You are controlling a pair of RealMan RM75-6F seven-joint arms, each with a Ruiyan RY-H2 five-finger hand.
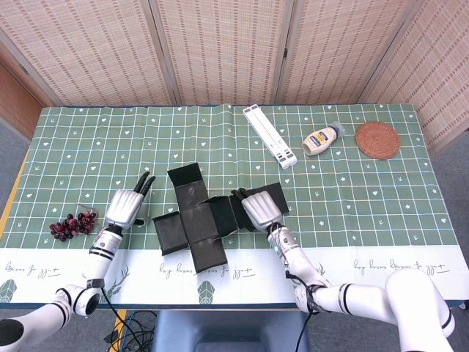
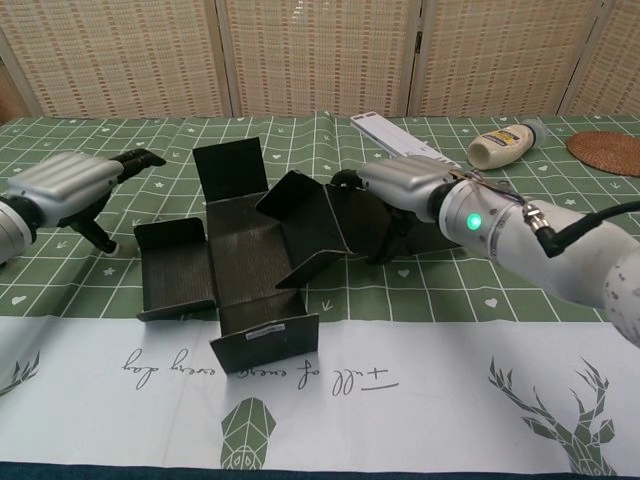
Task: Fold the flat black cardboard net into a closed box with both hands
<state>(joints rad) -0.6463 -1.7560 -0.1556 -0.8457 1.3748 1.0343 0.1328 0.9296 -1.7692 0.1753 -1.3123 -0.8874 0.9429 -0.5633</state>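
Observation:
The black cardboard net [image 1: 196, 220] lies in a cross shape at the table's front middle. Its front flap [image 2: 265, 342], left flap [image 2: 175, 268] and back flap [image 2: 232, 172] stand partly raised. My right hand [image 1: 256, 209] grips the right flap [image 2: 310, 232], fingers curled around its far side, and holds it out to the right of the centre panel. Just left of the net's left flap is my left hand [image 1: 126, 207], open and holding nothing. In the chest view the left hand [image 2: 70, 187] points its fingertips toward the back flap, a small gap short of it.
A bunch of dark grapes [image 1: 71, 224] lies left of the left hand. A long white bar [image 1: 270, 136], a squeeze bottle [image 1: 322, 138] and a woven coaster [image 1: 377, 139] sit at the back right. A white runner [image 2: 420, 380] covers the front edge.

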